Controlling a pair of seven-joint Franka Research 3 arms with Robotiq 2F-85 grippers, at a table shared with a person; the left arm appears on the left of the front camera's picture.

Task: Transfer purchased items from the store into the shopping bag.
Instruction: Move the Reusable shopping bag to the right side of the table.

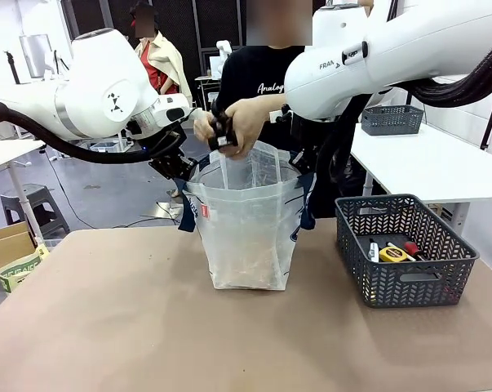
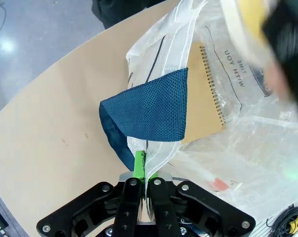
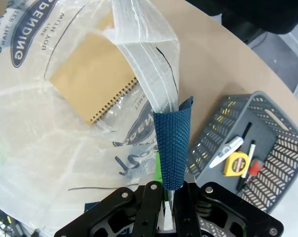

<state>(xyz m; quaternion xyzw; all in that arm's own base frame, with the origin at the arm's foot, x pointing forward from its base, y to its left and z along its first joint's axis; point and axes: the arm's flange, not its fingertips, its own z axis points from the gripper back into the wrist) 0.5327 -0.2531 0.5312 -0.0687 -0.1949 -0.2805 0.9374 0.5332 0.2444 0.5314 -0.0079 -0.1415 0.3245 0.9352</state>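
Observation:
The shopping bag point(image 1: 246, 220) stands open mid-table, whitish and translucent with navy handles. My left gripper point(image 1: 183, 170) is shut on its left rim; the left wrist view shows the green pads point(image 2: 139, 163) pinching plastic beside the navy strap point(image 2: 153, 111). My right gripper point(image 3: 166, 190) is shut on the right rim by the other strap point(image 3: 172, 145). A brown spiral notebook point(image 3: 92, 81) lies inside the bag. The person's hands point(image 1: 229, 126) hold a dark item over the bag's mouth. The store point(image 1: 405, 278), a grey lattice basket at right, holds a yellow tape measure point(image 3: 235, 163), a white marker point(image 3: 227, 152) and pens.
The brown table runs bare in front of the bag and to its left. A cardboard box point(image 1: 5, 245) sits at the left edge. A white table with a second grey basket point(image 1: 391, 119) stands behind at right. My right arm point(image 1: 376, 57) spans the upper right.

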